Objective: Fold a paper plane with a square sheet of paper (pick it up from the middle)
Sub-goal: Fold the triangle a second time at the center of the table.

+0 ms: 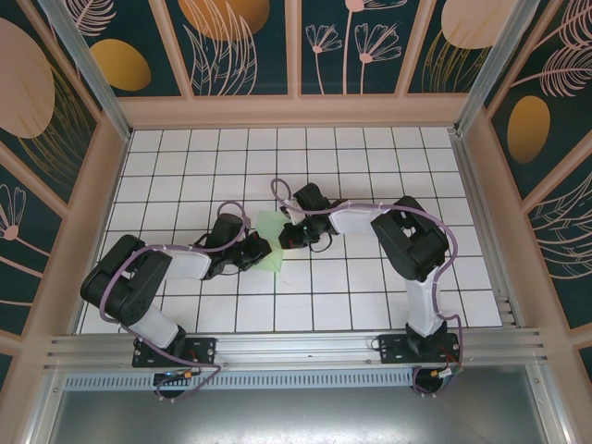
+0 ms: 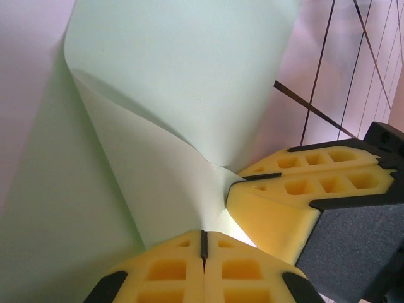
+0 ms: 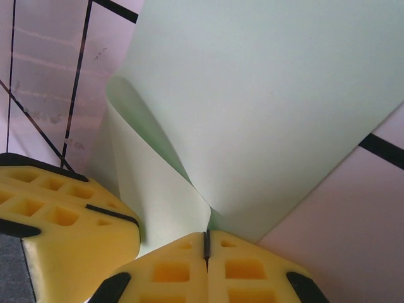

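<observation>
Pinching the paper sheet (image 2: pixel 183 82), left end effector (image 2: pixel 203 243) neighbours right end effector (image 3: pixel 206 243).

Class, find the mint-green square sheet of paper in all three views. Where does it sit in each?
Top external: the square sheet of paper just left of centre.
Left wrist: the sheet fills the upper left and middle.
Right wrist: the sheet fills the upper right.
Shared landmark: the white table with black grid lines.

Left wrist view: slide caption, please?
Left gripper and right gripper pinch one thin, curling pale mint-green paper sheet.
</observation>
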Available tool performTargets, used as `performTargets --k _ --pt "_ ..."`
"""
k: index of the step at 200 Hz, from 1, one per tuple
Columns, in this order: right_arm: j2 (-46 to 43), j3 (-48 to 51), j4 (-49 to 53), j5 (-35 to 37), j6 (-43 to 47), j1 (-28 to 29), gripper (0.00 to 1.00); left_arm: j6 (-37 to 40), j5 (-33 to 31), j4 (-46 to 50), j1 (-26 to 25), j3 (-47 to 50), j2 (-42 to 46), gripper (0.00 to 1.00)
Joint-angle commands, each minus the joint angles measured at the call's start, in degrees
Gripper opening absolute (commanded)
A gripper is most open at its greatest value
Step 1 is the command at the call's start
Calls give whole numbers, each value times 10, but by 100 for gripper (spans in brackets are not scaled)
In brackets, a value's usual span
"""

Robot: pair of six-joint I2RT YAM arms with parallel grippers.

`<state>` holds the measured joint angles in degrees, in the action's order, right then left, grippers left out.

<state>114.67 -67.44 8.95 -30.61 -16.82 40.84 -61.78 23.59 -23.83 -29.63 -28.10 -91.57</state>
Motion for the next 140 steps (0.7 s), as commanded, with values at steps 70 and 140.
performTargets --k 70,140 --pt "-6 -5 1 4 15 -3 0 7 1 7 -2 -12 -13 0" --pt "-1 -15 4 6 21 -3 0 8 -8 22 -2 -9 -8 0"
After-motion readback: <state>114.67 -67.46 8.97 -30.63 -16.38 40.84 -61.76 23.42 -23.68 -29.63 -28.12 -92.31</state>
